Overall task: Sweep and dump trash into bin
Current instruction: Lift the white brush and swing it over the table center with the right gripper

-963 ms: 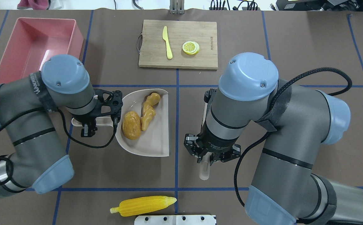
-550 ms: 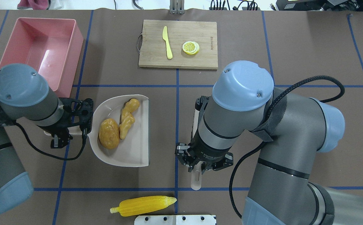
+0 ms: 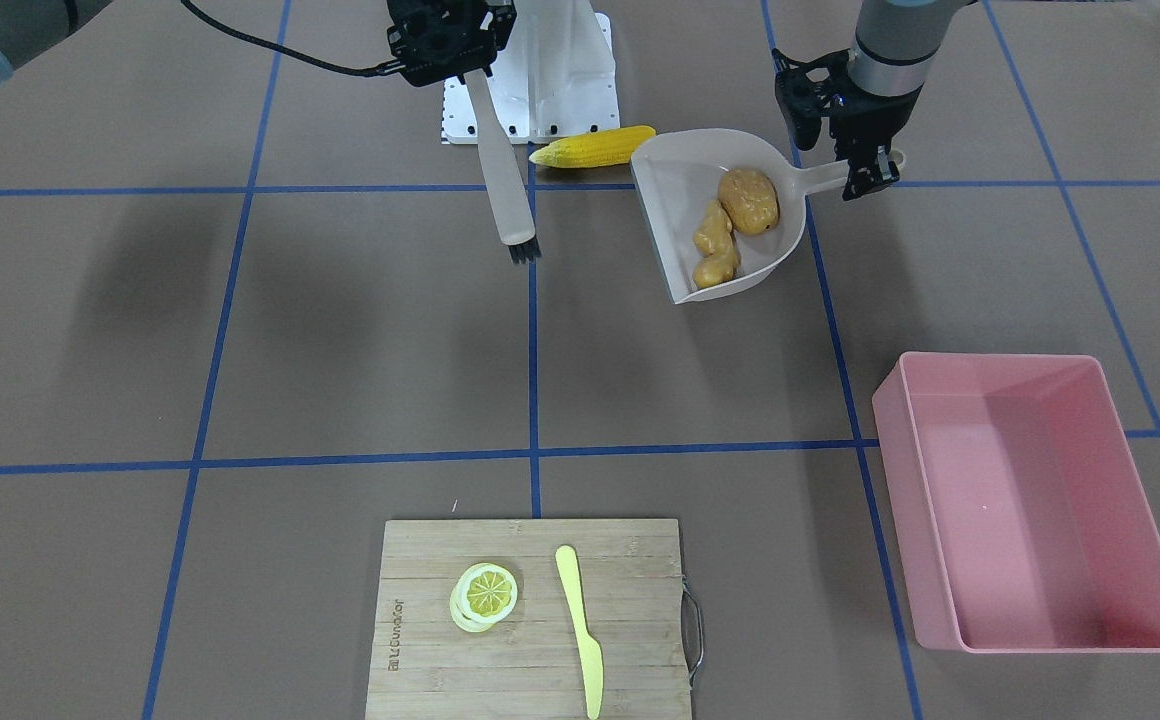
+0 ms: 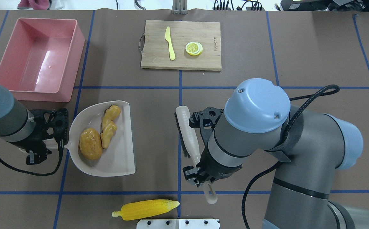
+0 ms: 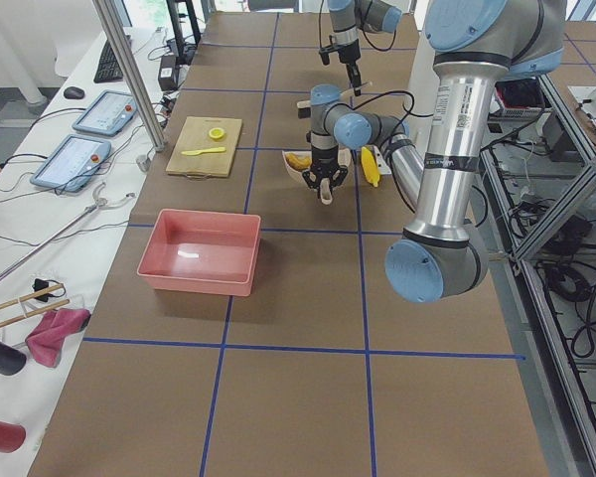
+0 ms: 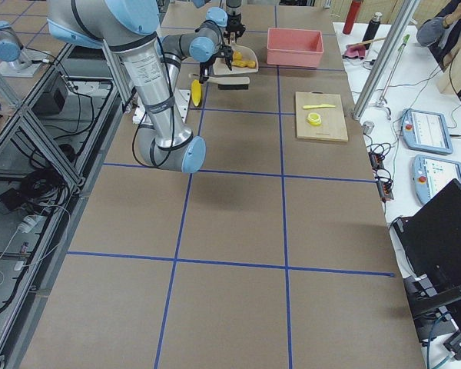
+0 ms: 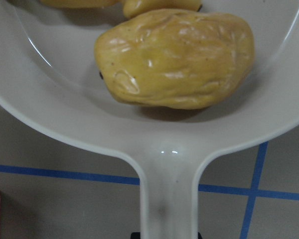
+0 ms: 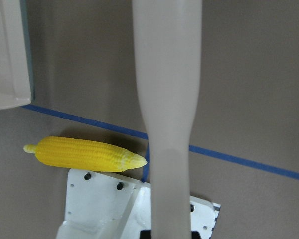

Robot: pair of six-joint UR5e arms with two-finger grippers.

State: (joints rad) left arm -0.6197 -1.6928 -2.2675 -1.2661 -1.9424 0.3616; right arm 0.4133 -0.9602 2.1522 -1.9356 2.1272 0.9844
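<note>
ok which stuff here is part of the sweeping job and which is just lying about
Job: corn, potato, ginger, dustpan, brush, bin.
Lying about: cutting board, knife, lemon slices.

The table point(image 4: 299, 47) holds 3 toy foods as trash: 1 corn cob point(image 4: 145, 209), 1 potato point(image 4: 90, 148) and 1 ginger root point(image 4: 109, 126). There is 1 pink bin point(image 4: 78, 55), 1 beige dustpan point(image 4: 121, 157) and 1 brush point(image 4: 187, 135). 1 wooden cutting board point(image 4: 191, 30) carries 2 lemon slices point(image 4: 193, 48) and 1 pale yellow plastic knife point(image 4: 170, 43).
</note>
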